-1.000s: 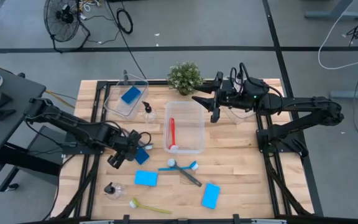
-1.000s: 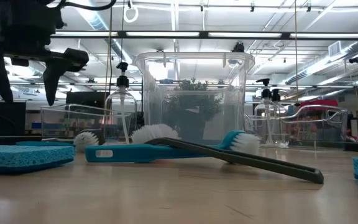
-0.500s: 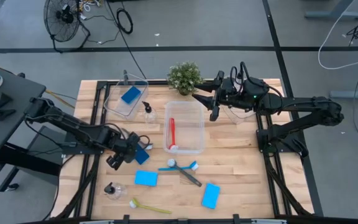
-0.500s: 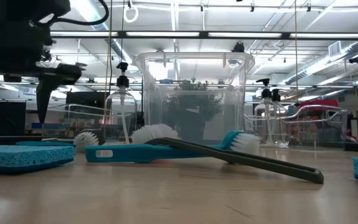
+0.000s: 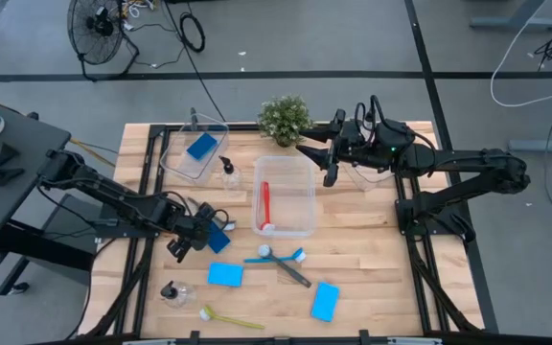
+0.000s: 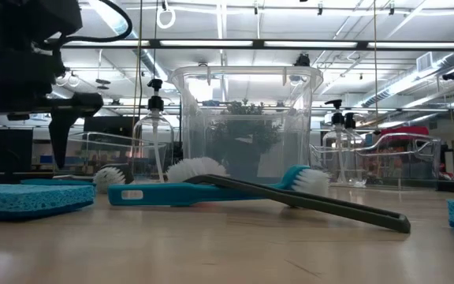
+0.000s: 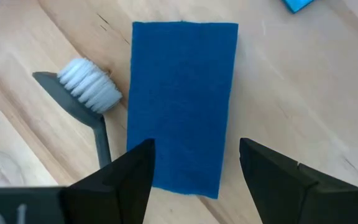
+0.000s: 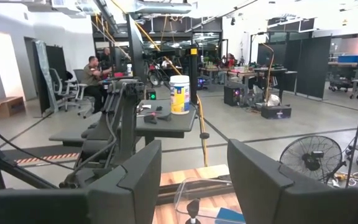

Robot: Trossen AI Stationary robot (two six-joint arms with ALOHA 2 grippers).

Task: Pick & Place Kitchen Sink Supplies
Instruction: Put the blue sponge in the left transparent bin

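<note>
While spread, left gripper (image 7: 194, 174) fingers (image 7: 129, 180) straddle blue sponge (image 7: 182, 99), seemingly untouched.

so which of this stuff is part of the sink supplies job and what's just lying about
Job:
- blue sponges
- brushes
- pump bottles
- left claw, open over a dark blue sponge

Just there:
- clear bins
- potted plant
- floor fan

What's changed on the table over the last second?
The left pincer has come down over the dark blue sponge, open, fingers straddling it, nothing gripped yet. The right pincer stayed raised and open by the center bin. Sponges, brushes and bottles have not moved.
</note>
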